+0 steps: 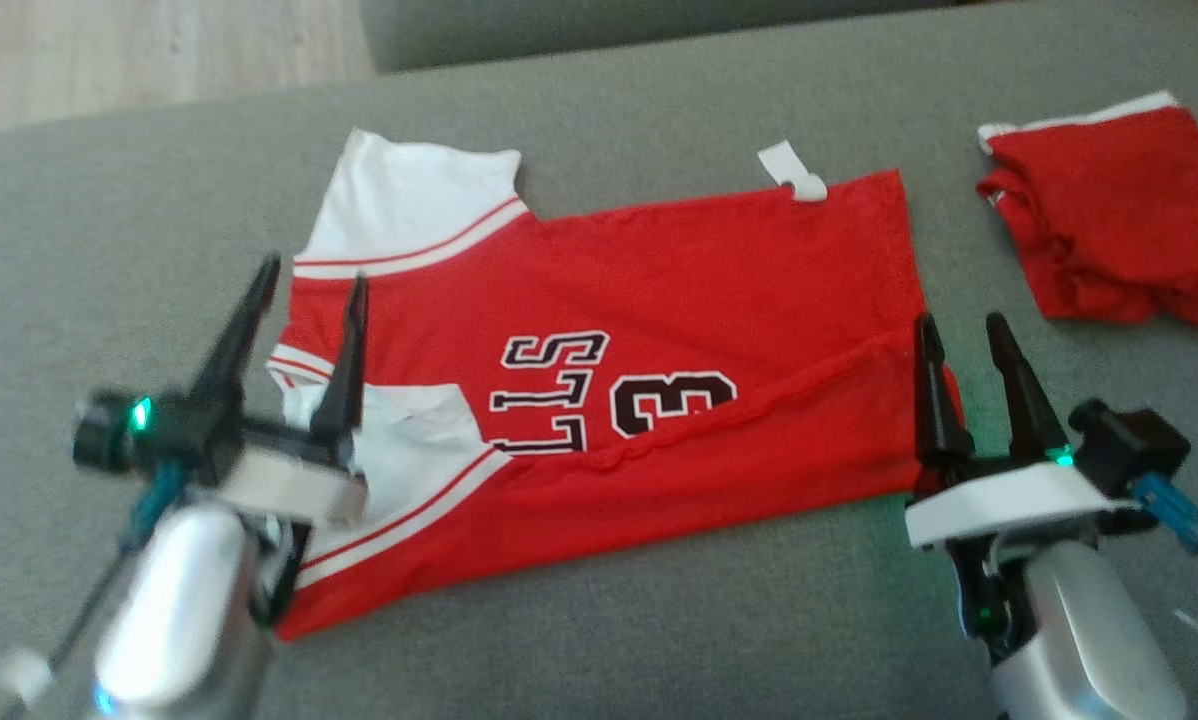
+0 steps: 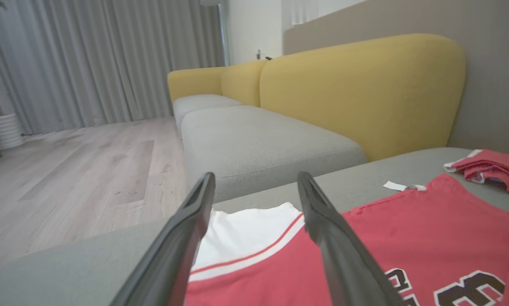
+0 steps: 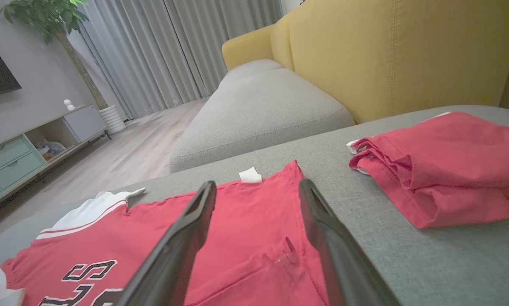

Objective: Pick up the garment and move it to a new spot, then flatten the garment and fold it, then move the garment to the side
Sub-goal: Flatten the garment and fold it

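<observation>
The garment (image 1: pixel 679 300) is a red jersey with white sleeves and black lettering, lying spread out on the grey cushion (image 1: pixel 659 620). Its near long edge is folded up over the body. My left gripper (image 1: pixel 314 275) hovers open over the sleeve end, nothing between its fingers. My right gripper (image 1: pixel 959 323) stands open over the hem corner at the other end, also holding nothing. The left wrist view looks past my open left gripper (image 2: pixel 255 176) at the white sleeve and red body of the garment (image 2: pixel 407 238). In the right wrist view, my open right gripper (image 3: pixel 257 183) is above the garment (image 3: pixel 246 229).
A second red garment (image 1: pixel 1119 215) lies folded on the cushion at the far right, apart from the jersey, and is also seen as a red pile (image 3: pixel 445 161). Beyond are a yellow sofa back (image 2: pixel 360 89), another grey seat (image 2: pixel 258 144) and wooden floor (image 2: pixel 76 170).
</observation>
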Available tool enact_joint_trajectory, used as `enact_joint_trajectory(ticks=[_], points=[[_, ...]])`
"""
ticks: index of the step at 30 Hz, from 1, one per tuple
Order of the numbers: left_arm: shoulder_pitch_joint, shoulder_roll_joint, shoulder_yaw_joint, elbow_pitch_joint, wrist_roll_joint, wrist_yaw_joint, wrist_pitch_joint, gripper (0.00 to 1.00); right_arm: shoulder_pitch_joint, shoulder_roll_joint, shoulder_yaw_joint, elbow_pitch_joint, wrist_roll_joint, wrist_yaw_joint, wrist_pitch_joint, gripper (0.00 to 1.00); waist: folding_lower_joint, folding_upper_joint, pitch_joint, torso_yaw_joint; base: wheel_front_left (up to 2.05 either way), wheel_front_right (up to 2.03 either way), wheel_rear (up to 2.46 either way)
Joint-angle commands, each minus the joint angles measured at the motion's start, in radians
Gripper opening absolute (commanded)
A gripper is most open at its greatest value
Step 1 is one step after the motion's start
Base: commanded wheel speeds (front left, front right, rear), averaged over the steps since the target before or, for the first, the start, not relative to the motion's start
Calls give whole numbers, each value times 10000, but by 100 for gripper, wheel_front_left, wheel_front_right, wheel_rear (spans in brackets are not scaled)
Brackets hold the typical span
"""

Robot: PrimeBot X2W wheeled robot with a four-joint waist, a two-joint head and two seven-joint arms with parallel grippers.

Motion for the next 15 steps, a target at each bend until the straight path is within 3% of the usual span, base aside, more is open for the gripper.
enact_joint_trajectory(ticks=[1,5,9,15], points=[[-897,414,248,-152,143,-86,77,100,-504,-43,304,-350,63,-9,-138,100,-1,0,427,-251,0,0,0],[-2675,1230,-283,646,384,-514,1226,100,-875,-43,557,-488,235,-9,-182,100,-1,0,1139,-590,0,0,0],[-4407,2082,-878,1710,-4,-659,2556,100,-1165,-43,827,-697,488,-9,-201,100,-1,0,1833,-953,0,0,0],[-6064,3591,-2907,2902,-1870,-671,4728,100,-1407,-43,1278,-1168,833,-9,-206,100,-1,0,2655,-1503,0,0,0]])
